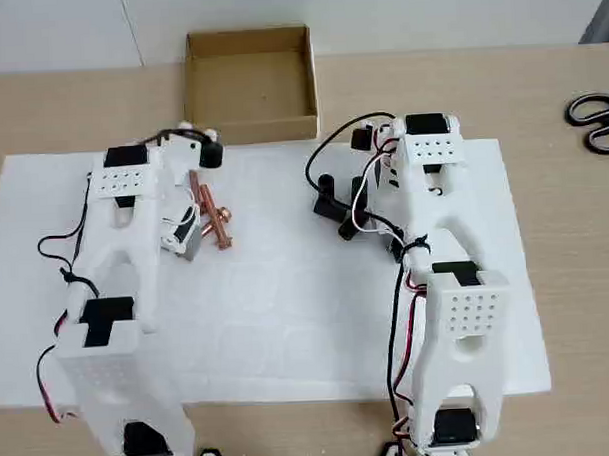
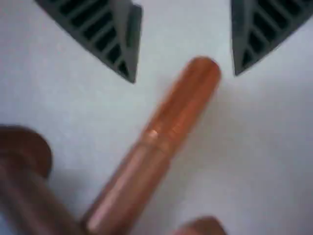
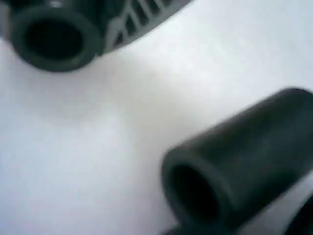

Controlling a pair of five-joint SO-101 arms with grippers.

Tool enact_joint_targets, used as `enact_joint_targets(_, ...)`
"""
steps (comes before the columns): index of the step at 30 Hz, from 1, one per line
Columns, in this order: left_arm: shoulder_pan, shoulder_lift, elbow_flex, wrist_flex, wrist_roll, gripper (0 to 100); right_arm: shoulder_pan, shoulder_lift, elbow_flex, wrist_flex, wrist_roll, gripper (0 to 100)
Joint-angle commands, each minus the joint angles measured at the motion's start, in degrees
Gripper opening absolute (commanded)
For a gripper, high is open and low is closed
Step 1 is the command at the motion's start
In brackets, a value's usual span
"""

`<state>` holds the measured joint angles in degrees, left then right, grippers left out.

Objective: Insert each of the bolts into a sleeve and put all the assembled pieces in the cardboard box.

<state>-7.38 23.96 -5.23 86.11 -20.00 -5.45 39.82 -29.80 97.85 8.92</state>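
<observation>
Several copper bolts (image 1: 214, 216) lie in a small pile on the white foam sheet (image 1: 287, 309). My left gripper (image 2: 183, 54) hangs open just over them, and the tip of one copper bolt (image 2: 181, 112) points into the gap between its ribbed grey fingers (image 2: 105, 34). A second bolt head (image 2: 22, 154) lies beside it. My right gripper (image 1: 362, 201) is low over the black sleeves (image 1: 332, 205). In the right wrist view one sleeve (image 3: 54, 39) shows its open bore and another sleeve (image 3: 239, 161) lies on its side. The cardboard box (image 1: 251, 120) stands at the back.
Scissors (image 1: 596, 123) lie on the wooden table at the far right. Cables loop beside both arms. The foam sheet between the two arms is bare.
</observation>
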Motion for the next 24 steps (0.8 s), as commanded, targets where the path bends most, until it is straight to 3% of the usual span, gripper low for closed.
enact_joint_targets(1,-0.09,-2.20,-4.35,-1.32,3.69,13,-0.04,-4.62,-0.26,1.36,-0.09,0.4)
enact_joint_targets(5,0.26,-4.40,-8.92,-2.11,7.74,13,-0.04,-4.62,-0.26,1.36,-0.09,0.4)
enact_joint_targets(13,0.26,0.79,-9.80,-12.04,17.93,13,-0.04,-4.62,-0.26,1.36,0.00,0.4)
enact_joint_targets(24,3.08,5.19,-16.31,-12.13,20.31,13,-0.04,-4.62,-0.26,1.36,0.00,0.4)
